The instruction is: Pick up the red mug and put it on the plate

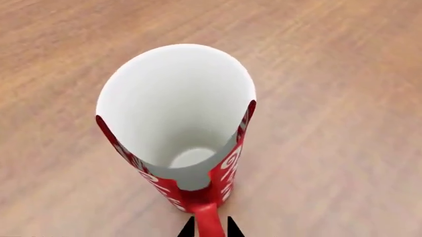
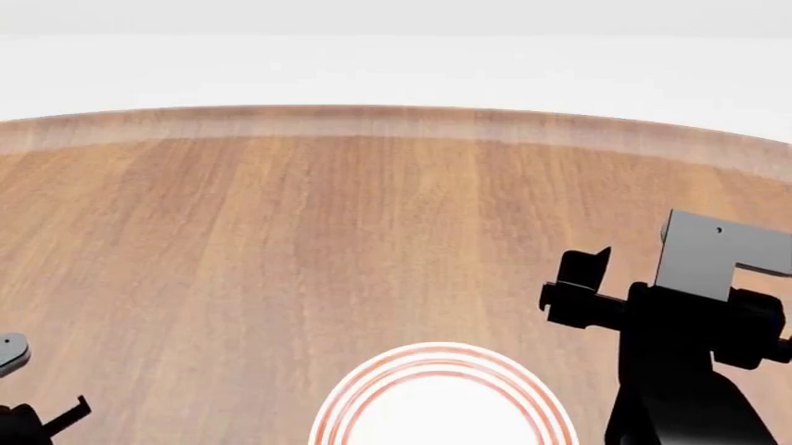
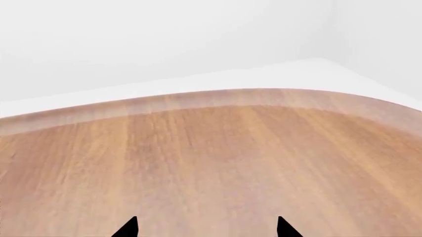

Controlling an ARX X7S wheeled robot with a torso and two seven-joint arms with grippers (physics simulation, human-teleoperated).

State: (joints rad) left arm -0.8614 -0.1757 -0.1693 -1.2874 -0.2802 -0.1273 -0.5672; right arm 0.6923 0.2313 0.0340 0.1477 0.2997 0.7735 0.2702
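Observation:
The red mug [image 1: 231, 170], red with a white pattern and a white inside, fills the left wrist view and stands upright over the wooden table. Its red handle [image 1: 207, 219] runs between the two fingertips of my left gripper [image 1: 211, 229], which are not yet closed on it. In the head view the mug is out of view, and only a bit of the left gripper [image 2: 56, 415] shows at the lower left corner. The plate [image 2: 433, 350], white with red rings, lies at the near middle. My right gripper [image 2: 576, 283] hovers to the right of the plate, open and empty, as the right wrist view [image 3: 207, 229] also shows.
The wooden table [image 2: 371, 213] stretches far ahead to its rounded far edge [image 2: 396, 116], with a white wall behind it. The right arm [image 2: 693, 352] stands over the table's near right part.

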